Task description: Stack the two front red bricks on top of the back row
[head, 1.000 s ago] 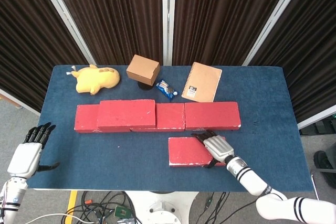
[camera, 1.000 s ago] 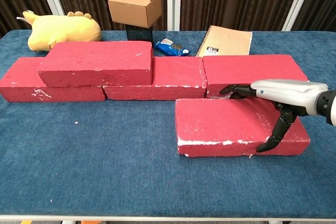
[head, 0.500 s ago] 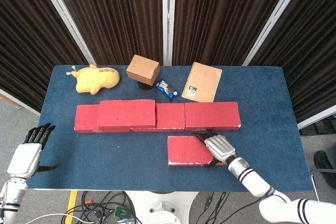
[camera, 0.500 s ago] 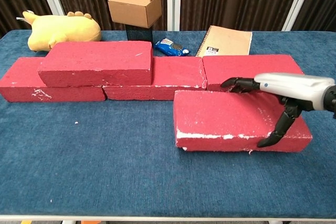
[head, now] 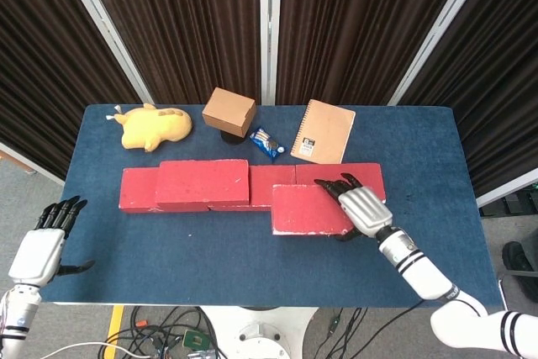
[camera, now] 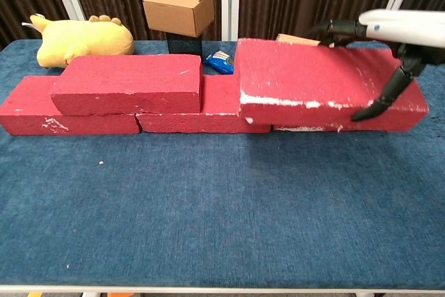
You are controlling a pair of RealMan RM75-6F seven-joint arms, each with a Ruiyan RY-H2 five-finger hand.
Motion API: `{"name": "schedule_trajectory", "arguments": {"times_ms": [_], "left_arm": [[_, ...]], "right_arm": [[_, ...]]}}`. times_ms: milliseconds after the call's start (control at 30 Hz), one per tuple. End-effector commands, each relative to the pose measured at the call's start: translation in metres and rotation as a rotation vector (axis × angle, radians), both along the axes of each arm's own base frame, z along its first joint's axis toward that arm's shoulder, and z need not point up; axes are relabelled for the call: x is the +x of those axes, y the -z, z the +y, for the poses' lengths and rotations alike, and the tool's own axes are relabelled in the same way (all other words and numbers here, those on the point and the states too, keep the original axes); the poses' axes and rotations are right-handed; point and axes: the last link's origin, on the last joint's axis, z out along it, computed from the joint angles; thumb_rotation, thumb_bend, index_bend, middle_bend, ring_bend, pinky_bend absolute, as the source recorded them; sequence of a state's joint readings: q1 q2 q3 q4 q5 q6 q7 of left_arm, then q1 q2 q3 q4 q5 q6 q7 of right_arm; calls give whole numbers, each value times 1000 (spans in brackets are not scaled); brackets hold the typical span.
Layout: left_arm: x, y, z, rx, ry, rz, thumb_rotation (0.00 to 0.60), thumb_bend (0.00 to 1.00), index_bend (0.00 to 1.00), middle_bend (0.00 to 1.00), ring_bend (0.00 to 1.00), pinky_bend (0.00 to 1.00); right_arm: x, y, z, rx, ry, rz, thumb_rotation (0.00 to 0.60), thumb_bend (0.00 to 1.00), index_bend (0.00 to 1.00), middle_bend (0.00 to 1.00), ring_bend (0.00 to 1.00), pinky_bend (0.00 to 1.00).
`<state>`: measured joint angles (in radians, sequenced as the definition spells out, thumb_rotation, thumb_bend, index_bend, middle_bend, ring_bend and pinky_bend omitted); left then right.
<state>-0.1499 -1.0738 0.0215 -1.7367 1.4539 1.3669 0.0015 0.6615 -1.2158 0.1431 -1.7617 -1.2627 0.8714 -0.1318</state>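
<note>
My right hand (head: 363,208) (camera: 389,39) grips a red brick (head: 309,208) (camera: 320,85) by its right end and holds it in the air, in front of and partly over the right part of the back row (head: 139,190) (camera: 69,124). One red brick (head: 202,182) (camera: 126,82) lies stacked on the left part of that row. My left hand (head: 40,246) hangs off the table's front left corner with its fingers apart and nothing in it; only the head view shows it.
Behind the row sit a yellow plush toy (head: 153,126) (camera: 76,38), a cardboard box (head: 229,111) (camera: 179,9) on a dark stand, a blue snack packet (head: 267,144) (camera: 227,63) and a spiral notebook (head: 324,131). The blue table (head: 420,166) ends close behind them.
My right hand has lifted the front brick off the table and carried it back toward the row. The left hand has barely moved.
</note>
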Motion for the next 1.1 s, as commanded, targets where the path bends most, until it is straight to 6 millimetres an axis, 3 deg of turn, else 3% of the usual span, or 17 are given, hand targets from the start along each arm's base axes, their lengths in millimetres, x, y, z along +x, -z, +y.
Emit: {"name": "schedule_trajectory", "arguments": {"times_ms": [33,267,567,1100], "left_arm": [[-1,-1,0,1,-5,-4,600,0,0,0,0,0],[-3,-2,1,-3,-13,-7,600,0,0,0,0,0],[-5,-4,3,-3,-19,-15,600,0,0,0,0,0],[-12,-2,3,-9,-30,-24,600,0,0,0,0,0]], "right_arm": [[7,-5,-16,-25,-6,26,600,43,0,273,163,0],[15,-4,-53,-48,24,71,600,43,0,268,181,0],[22,10,-79,28,16,120,600,45,0,256,181,0],[26,39,-90,54,42,103,600,48,0,256,181,0]]}}
